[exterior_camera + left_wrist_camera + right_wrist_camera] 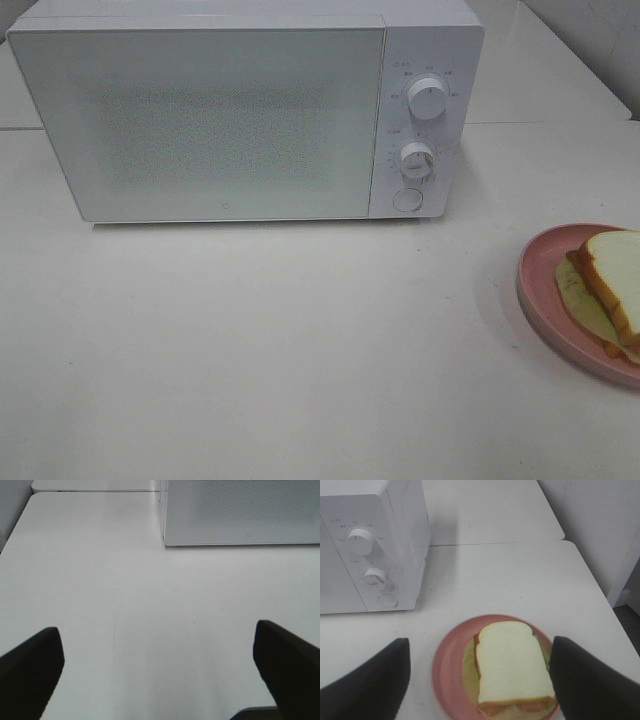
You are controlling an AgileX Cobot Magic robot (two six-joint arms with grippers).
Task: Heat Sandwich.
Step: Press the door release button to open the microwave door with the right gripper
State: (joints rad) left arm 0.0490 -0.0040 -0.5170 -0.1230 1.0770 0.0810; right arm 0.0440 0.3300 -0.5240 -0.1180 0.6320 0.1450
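meanwhile left fingers [30, 670] and right fingers [365, 680] gape empty, the sandwich [512, 665] lying on its pink plate [447, 670].

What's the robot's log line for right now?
microwave: shut | sandwich: on pink plate, untouched | left jaws: open, empty | right jaws: open, empty

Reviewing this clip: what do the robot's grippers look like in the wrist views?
Only the fingers show. The left gripper has two matte black fingers, broad and tapering to blunt, angled tips. The right gripper has the same dark, wedge-shaped fingers. No cables, markings or arm links are visible, and the high camera shows no arm at all.
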